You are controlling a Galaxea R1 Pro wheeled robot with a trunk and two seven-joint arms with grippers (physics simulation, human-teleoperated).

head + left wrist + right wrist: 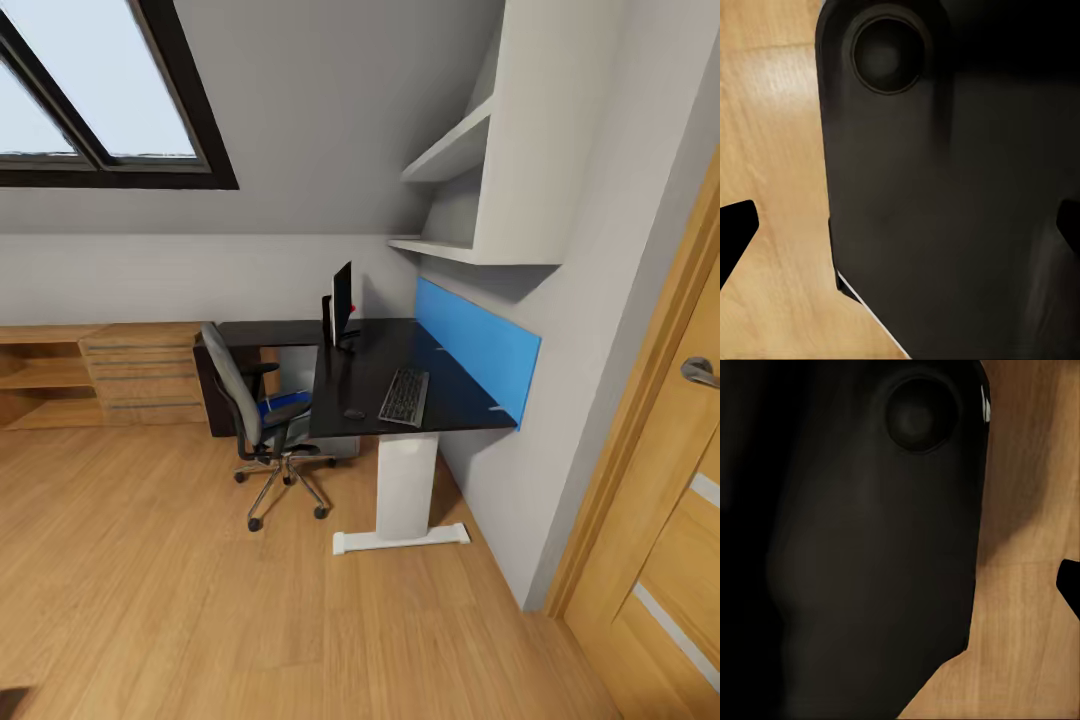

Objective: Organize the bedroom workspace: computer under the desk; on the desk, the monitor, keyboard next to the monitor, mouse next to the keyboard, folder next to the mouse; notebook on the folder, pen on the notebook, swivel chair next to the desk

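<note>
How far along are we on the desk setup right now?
Done: the monitor, keyboard and mouse sit on the desk, and the swivel chair stands beside it. In hand: nothing; the robot stands back across the floor. Left: the blue folder is on the chair seat. Notebook and pen are too small to spot.

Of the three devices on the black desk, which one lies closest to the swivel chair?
The mouse: the small black oval at the desk edge nearest the swivel chair. The keyboard lies beyond it, toward the blue panel; the monitor stands farther back.
</note>
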